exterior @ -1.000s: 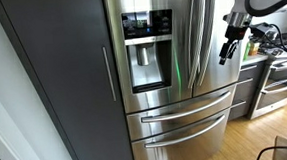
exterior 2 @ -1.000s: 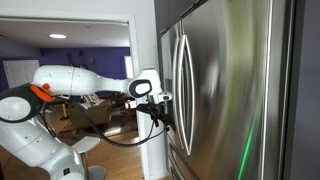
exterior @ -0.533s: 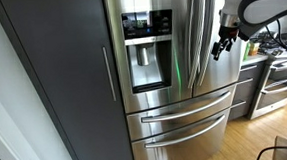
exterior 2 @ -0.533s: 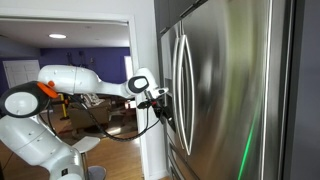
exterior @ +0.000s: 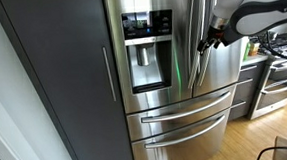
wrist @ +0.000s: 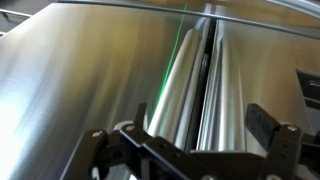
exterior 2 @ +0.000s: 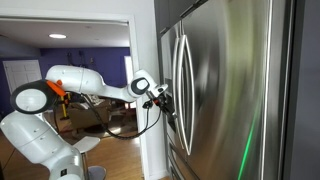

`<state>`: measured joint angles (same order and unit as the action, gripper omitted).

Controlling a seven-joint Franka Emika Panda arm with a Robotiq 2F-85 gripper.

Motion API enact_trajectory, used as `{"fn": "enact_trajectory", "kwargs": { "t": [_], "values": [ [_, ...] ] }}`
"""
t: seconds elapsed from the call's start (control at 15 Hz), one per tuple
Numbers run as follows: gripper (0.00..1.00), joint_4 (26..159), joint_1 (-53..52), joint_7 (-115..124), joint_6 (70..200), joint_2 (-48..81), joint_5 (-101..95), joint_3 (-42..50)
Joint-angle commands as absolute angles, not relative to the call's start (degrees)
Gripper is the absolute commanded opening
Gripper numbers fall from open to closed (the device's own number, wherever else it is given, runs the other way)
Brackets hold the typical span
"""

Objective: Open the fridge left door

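Shows, in an exterior view, a dark grey cabinet (exterior: 64,85) at frame left, then the fridge (exterior: 181,113) filling the centre, with the left door (exterior: 152,51) in its upper part, and the gripper (exterior: 206,43) at upper right, close against the vertical bar handle (exterior: 191,27). Extends from the left of an exterior view as a white arm (exterior 2: 90,82), ending mid-frame at the steel front. Stands spread wide in the wrist view, fingers (wrist: 100,145) at lower left and lower right, both bar handles between them, clasping nothing.
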<state>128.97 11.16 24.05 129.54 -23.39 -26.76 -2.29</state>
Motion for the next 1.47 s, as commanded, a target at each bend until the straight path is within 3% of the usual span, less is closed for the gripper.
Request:
{"fn": "enact_trajectory", "kwargs": {
  "t": [0.0, 1.4],
  "values": [
    [1.00, 128.2, 12.0, 29.1, 131.4, -21.5, -28.4, -4.3],
    [1.00, 129.0, 12.4, 32.0, 135.9, -21.9, -32.0, -5.6]
  ]
}}
